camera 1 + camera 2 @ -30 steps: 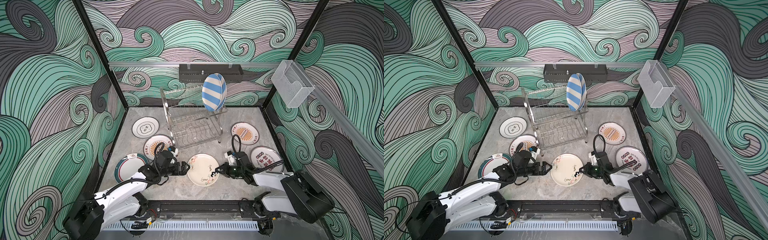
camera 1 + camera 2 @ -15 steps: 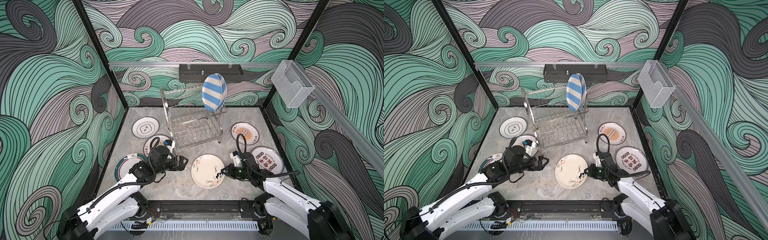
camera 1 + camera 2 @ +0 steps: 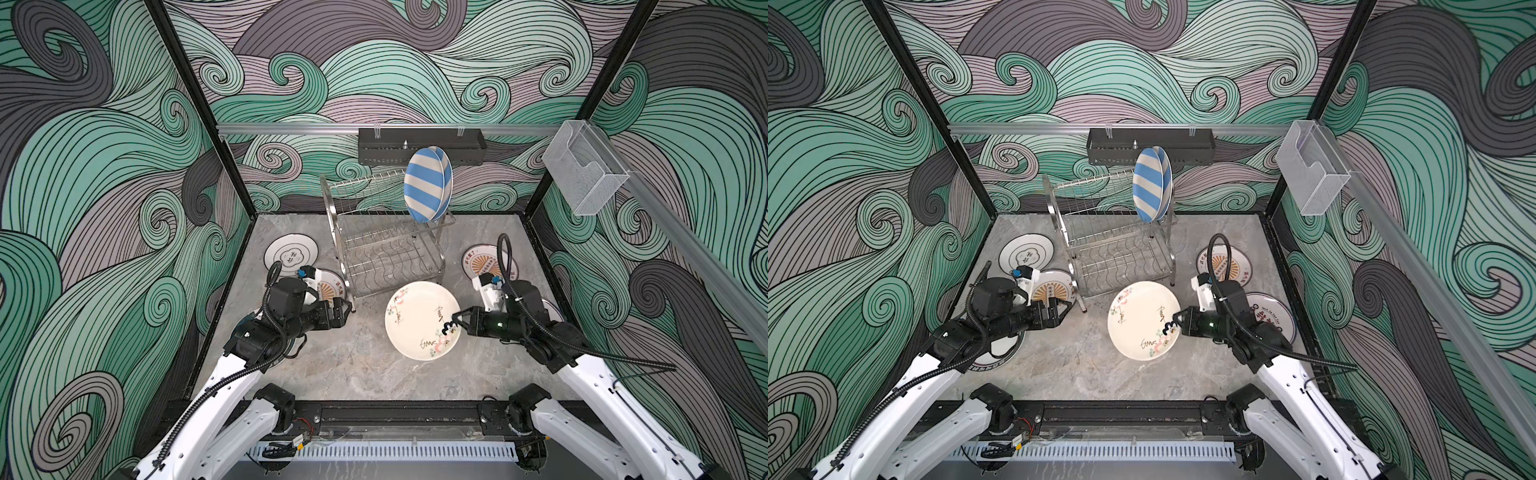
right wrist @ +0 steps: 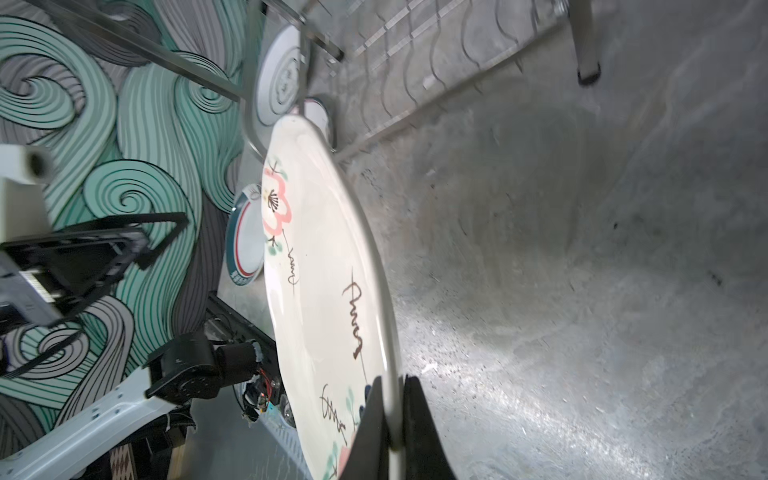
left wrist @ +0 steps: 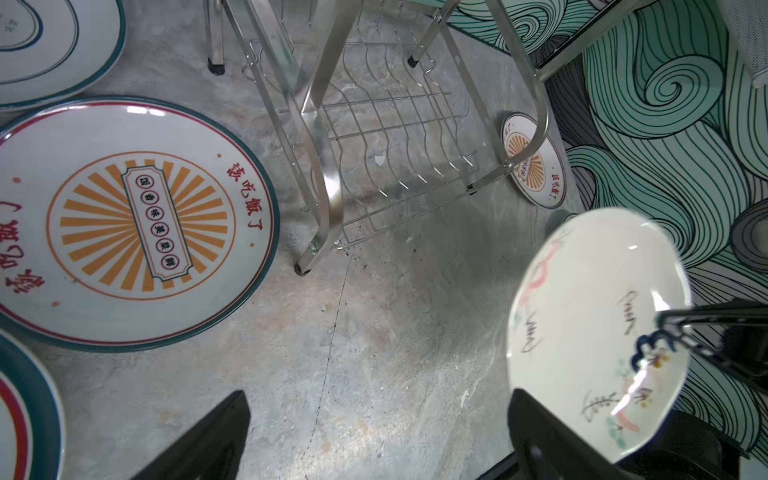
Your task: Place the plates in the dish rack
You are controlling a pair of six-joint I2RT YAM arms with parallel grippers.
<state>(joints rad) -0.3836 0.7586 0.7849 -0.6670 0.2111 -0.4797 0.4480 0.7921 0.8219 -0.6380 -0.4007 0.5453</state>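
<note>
Item: cream doodle plate (image 3: 415, 316), tilted, raised off surface (image 3: 353, 365), just in front of dish rack (image 3: 386, 249). Your right end effector (image 3: 452, 323) pinches its rim; edge grip suits upright slotting. Left end effector (image 5: 378, 440) spread, empty. Striped plates (image 3: 428, 187) stand racked, top tier.

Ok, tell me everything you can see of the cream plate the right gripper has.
Round, glossy, ceramic-looking cream plate with a pink flower, green sprigs and brown scribbles on its face. The right gripper is shut on its rim, one finger on the face, one underneath. It hangs tilted above the table, just in front of the dish rack, apart from it. Nothing else touches it; no chips or cracks show.
</note>
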